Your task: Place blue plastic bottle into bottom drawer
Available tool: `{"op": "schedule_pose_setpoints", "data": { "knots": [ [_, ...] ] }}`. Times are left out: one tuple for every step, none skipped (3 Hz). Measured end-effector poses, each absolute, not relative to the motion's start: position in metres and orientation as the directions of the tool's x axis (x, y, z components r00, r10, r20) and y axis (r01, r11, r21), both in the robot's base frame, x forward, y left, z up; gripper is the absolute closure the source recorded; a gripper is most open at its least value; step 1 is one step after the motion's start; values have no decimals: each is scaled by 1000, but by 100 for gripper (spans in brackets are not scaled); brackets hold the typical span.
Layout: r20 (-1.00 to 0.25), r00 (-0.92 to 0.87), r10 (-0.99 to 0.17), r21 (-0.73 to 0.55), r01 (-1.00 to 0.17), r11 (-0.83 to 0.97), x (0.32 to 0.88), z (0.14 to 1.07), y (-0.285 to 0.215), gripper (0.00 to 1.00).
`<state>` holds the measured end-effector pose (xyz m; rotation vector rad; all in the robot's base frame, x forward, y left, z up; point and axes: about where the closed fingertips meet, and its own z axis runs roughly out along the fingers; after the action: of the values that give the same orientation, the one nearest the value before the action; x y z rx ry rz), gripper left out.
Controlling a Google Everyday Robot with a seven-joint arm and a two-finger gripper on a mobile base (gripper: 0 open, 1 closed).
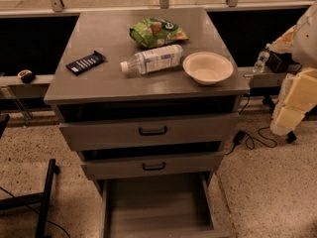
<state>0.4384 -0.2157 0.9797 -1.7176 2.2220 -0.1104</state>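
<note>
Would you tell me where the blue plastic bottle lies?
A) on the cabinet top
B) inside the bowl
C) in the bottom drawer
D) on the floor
A: the blue plastic bottle lies on its side on the cabinet top, left of the bowl; the gripper is at the right edge, apart from it.

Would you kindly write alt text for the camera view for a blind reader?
A blue plastic bottle lies on its side atop a grey cabinet, beside a white bowl and a green snack bag, above the open bottom drawer. The claw hangs at the right edge, apart from the cabinet.
</note>
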Motion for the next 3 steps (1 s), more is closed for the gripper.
{"op": "schedule_pose_setpoints", "data": {
  "knots": [
    [-210, -219, -953, -259, -927, 270, 438, 980, -216, 0],
    [-185, -247, -951, -314, -902, 296, 454, 974, -214, 0],
    [-136, -216, -967, -376, -892, 252, 494, 968, -210, 0]
  ]
}}
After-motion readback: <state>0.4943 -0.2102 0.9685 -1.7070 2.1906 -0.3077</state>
